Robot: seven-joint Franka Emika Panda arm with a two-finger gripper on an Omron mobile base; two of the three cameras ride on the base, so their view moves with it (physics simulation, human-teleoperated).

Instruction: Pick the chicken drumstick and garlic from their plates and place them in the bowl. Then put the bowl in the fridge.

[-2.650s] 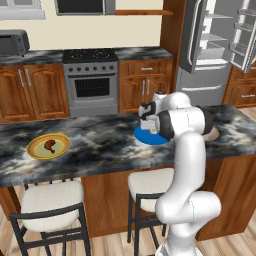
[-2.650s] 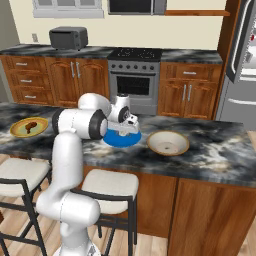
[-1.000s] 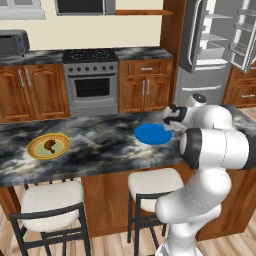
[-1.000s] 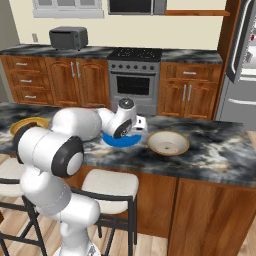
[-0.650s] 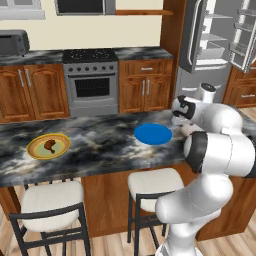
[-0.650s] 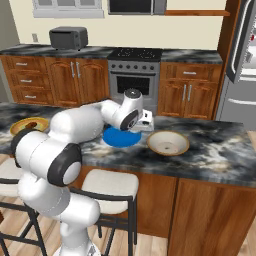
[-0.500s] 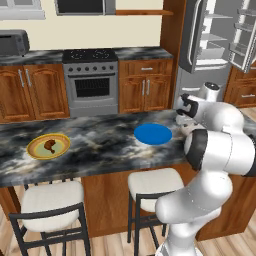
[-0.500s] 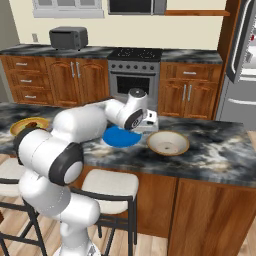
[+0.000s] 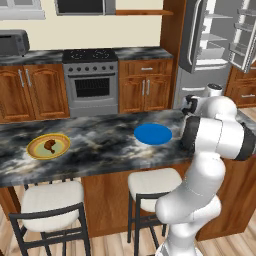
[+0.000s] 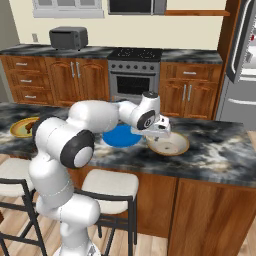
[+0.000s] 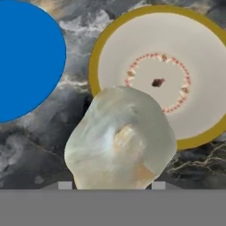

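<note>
**Off-white garlic riding toward the bowl**

Off-white and lumpy, the garlic bulb (image 11: 120, 139) is sitting between your gripper's (image 10: 161, 134) fingers in the hand view, so you are carrying it with the fingers closed on it; only the very tips are peeking out beneath it. It is hanging over the dark marbled stone counter (image 11: 53, 128), overlapping the near rim of the shallow round bowl (image 11: 161, 75) with its tan rim and pale inside, and the solid bright blue round plate (image 11: 26, 57) is lying bare just beside.

You are working the garlic step, judged as the transfer leg. The next move is calling for a short shift further over the bowl's middle before you let go, since the bulb is hanging at the rim, not the centre.

The right base view is showing you the gripper just at the near-left edge of the bowl (image 10: 169, 144), with the blue plate (image 10: 120, 135) behind the forearm. The left base view is giving you what the hand camera cannot: the small reddish-brown chicken drumstick (image 9: 49, 145) waiting on the yellow-rimmed plate (image 9: 48, 145) well apart, and the tall grey fridge (image 9: 215, 45) standing open behind.
</note>
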